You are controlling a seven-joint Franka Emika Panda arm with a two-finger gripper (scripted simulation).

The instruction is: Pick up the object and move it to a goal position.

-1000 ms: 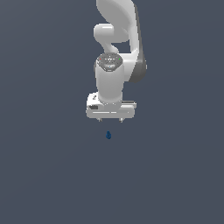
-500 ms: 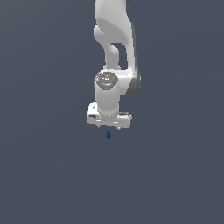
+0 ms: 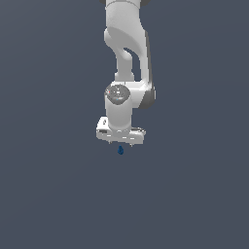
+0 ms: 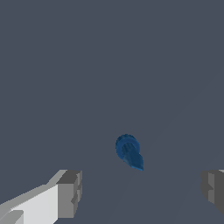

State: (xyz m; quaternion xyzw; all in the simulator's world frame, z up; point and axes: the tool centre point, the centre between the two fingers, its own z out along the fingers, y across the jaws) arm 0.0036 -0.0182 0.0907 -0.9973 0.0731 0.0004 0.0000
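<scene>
The object (image 3: 120,151) is a tiny dark blue teardrop-like blob on the flat grey floor, just below the white gripper (image 3: 120,144) in the exterior view. In the wrist view the object (image 4: 128,152) lies between and a little ahead of the two grey fingertips (image 4: 69,194), which stand wide apart. The gripper (image 4: 141,192) is open and holds nothing. Its fingers do not touch the blob.
The white arm (image 3: 127,58) rises from the gripper toward the top of the exterior view. A plain grey floor (image 3: 194,194) surrounds the object on all sides.
The gripper has come down toward the object over the last second and has turned slightly. The blob has not moved.
</scene>
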